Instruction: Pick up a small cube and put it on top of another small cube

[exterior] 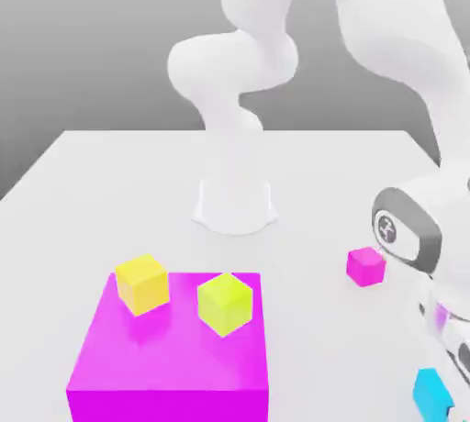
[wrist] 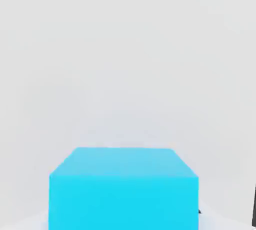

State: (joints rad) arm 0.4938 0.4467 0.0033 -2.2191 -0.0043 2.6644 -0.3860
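Note:
A small cyan cube [exterior: 430, 394] sits low at the exterior view's lower right, on or just above the white table [exterior: 92, 191]. My gripper [exterior: 446, 383] is down around it, open. In the hand view the cyan cube [wrist: 122, 189] looms close, with a dark sliver of a finger [wrist: 253, 211] at its side. A small magenta cube [exterior: 365, 266] rests on the table a little farther back from the gripper. A yellow cube [exterior: 142, 283] and a lime cube [exterior: 224, 302] stand on a big magenta block [exterior: 170, 360].
The arm's white base [exterior: 235, 205] stands at the table's middle back. The big magenta block takes up the exterior view's lower left. The arm's wrist and forearm [exterior: 408, 227] hang over the right side of the table.

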